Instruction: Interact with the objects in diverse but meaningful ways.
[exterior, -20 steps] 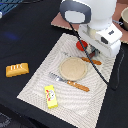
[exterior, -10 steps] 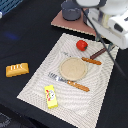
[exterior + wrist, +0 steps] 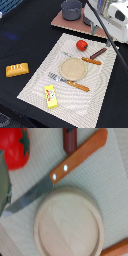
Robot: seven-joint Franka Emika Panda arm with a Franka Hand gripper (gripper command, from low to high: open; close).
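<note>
A red tomato [image 3: 81, 45] lies on the pale placemat [image 3: 40, 82], with a dark brown sausage [image 3: 98, 53] just to the exterior view's right of it. A yellow block with red marks [image 3: 50, 96] lies at the mat's near end. An orange-yellow bread loaf [image 3: 17, 69] lies off the mat on the dark table. The arm's white hand [image 3: 117, 20] hangs high above the mat's far right corner, and its fingers do not show clearly. The wrist view looks down on the tomato [image 3: 12, 145], the sausage [image 3: 70, 138] and the plate. Nothing shows as held.
A round tan plate [image 3: 73, 68] sits mid-mat between an orange-handled knife [image 3: 91, 61] and fork [image 3: 70, 82]. A grey pot [image 3: 71, 9] stands on a brown board [image 3: 62, 22] at the back. A black cable [image 3: 107, 37] crosses in front of the arm.
The arm has lifted up and away to the exterior view's right, off the tomato and sausage, which now show uncovered. The objects have not moved.
</note>
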